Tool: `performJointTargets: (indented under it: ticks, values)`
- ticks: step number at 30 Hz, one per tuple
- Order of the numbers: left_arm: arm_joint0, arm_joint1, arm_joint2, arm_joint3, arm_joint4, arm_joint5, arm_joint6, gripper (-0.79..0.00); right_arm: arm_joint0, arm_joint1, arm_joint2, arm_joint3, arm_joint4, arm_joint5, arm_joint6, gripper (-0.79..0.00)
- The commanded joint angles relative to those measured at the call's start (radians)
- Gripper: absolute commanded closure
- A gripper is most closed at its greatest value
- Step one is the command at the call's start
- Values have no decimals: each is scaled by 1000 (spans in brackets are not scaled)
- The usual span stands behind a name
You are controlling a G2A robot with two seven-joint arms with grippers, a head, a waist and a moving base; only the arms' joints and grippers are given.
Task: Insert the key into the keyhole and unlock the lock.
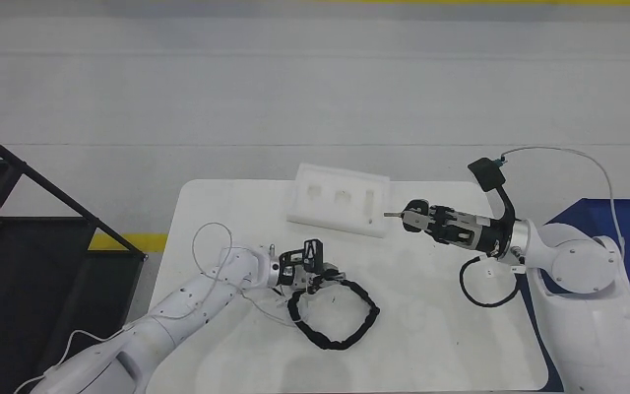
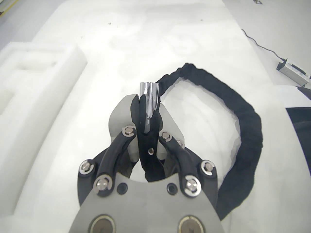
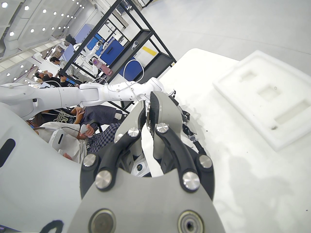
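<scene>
Key (image 1: 393, 213) sat pinched in your right fingers (image 3: 167, 112), right of centre; your left fingers (image 2: 121, 112) clenched the lock (image 2: 148, 103), steadying it for insertion

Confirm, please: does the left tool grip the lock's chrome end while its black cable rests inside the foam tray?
Not quite: the left wrist view shows the black cable on the table, outside the foam tray; the left tool does grip the chrome end.
</scene>
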Motion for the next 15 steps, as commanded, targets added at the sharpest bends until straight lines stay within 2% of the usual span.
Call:
performJointTargets:
  ticks: [1, 8, 15]
  values:
    - [1, 5, -18, -13, -7, -20, 49, 0, 0, 0, 0, 0, 0, 0, 0, 0]
    - [0, 27, -100, -78, -27, -68, 207, 0, -7, 1, -11, -19, -3, 11, 3, 0]
    - [-12, 31, -146, -138, -28, -75, 270, 0, -10, 20, -1, -133, 2, 155, 96, 0]
